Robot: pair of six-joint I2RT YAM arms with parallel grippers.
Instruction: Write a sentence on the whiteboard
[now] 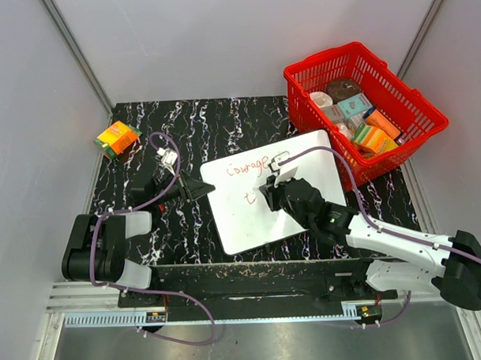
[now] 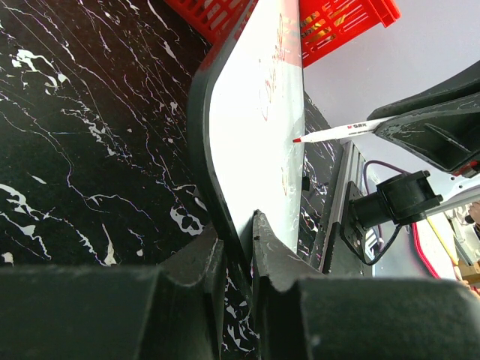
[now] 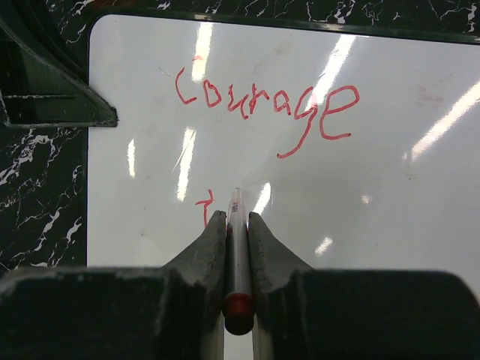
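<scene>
Top view: the whiteboard (image 1: 250, 223) is lying slanted at the middle of the table (image 1: 184, 134), its far corner just beside the red basket (image 1: 428, 120), which is holding assorted small boxes (image 1: 365, 124). The left gripper (image 1: 200, 189) is gripping the board's left edge.

Left wrist view: the jaws are set narrow, clamping that edge. A slipping grip would probably let the board shift under the strokes.

Right wrist view: the right gripper (image 3: 237, 221) is pinching the marker (image 3: 237, 255), whose tip is sitting by the "t" under "Courage" in the sentence (image 3: 262, 97). Excess pressure could be tilting the marker.
</scene>
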